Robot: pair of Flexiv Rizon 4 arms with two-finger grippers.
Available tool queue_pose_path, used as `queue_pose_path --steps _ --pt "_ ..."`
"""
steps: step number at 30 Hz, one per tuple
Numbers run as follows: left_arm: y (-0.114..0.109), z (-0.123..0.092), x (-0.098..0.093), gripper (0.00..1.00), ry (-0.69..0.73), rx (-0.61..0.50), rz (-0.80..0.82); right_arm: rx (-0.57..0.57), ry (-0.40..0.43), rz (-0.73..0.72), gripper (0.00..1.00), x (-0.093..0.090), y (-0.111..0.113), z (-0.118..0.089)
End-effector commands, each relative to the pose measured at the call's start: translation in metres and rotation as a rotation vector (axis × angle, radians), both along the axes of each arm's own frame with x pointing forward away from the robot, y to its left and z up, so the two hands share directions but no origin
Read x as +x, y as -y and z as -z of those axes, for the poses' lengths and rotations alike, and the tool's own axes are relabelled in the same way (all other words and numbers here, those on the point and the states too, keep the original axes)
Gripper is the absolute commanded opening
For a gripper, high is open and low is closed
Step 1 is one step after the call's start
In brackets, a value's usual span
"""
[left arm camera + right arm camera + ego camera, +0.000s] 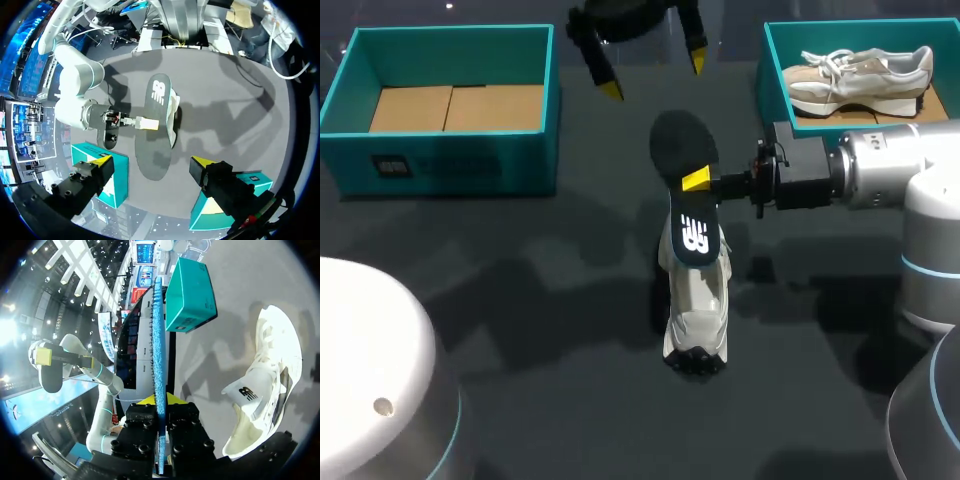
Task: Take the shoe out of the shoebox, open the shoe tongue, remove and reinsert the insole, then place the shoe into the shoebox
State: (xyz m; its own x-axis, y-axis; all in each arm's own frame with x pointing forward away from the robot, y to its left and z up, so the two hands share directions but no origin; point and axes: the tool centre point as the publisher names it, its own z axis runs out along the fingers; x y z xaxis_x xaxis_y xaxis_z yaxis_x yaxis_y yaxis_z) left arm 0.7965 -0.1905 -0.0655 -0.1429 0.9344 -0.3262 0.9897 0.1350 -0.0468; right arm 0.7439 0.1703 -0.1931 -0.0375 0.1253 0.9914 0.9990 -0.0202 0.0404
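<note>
A white shoe [696, 310] [265, 390] stands on the dark table, heel toward the front edge; it also shows beside my right gripper and under the insole [174, 112]. My right gripper [697, 181] comes in from the right and is shut on the black insole [685, 160], gripping its middle. The insole's logo end hangs over the shoe's opening. In the right wrist view the insole [158, 340] stands edge-on, blue, between the fingers of my right gripper [159, 402]. My left gripper [654, 79] hangs open behind the insole, clear of it; the insole [152, 145] lies ahead of its tips [151, 162].
A teal shoebox [440, 160] with a bare cardboard floor stands at the back left, and shows ahead of my right gripper [192, 295]. A second teal shoebox [772, 80] at the back right holds a beige shoe [860, 75]. My arm bases fill the front corners.
</note>
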Motion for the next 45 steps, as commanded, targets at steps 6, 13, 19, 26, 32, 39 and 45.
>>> queue_pose_path --steps 6,13,19,26,32,39,45 --pt "-0.036 0.023 -0.009 1.0 0.074 -0.539 0.01 -0.002 0.0 0.002 0.0 -0.001 -0.001 0.0" --pt "-0.036 0.023 -0.009 1.0 0.074 -0.539 0.01 -0.002 0.0 0.002 0.0 -0.001 -0.001 0.0" --pt "-0.036 0.023 -0.009 1.0 0.074 -0.539 0.01 -0.002 0.0 0.002 0.0 -0.001 -0.001 0.0" --pt "-0.045 0.035 -0.018 1.0 0.133 -0.611 0.005 -0.002 0.0 0.002 0.0 -0.001 -0.001 0.0" --pt "-0.052 0.052 -0.023 1.0 0.148 -0.722 -0.022 -0.002 0.0 0.002 0.0 -0.001 -0.001 0.0" --pt "-0.055 0.068 -0.027 1.0 0.156 -0.879 -0.057 -0.002 0.0 0.002 0.0 -0.001 -0.001 0.0" --pt "-0.053 0.083 -0.024 1.0 0.14 -1.006 -0.09 -0.002 0.0 0.002 0.0 -0.001 -0.001 0.0"
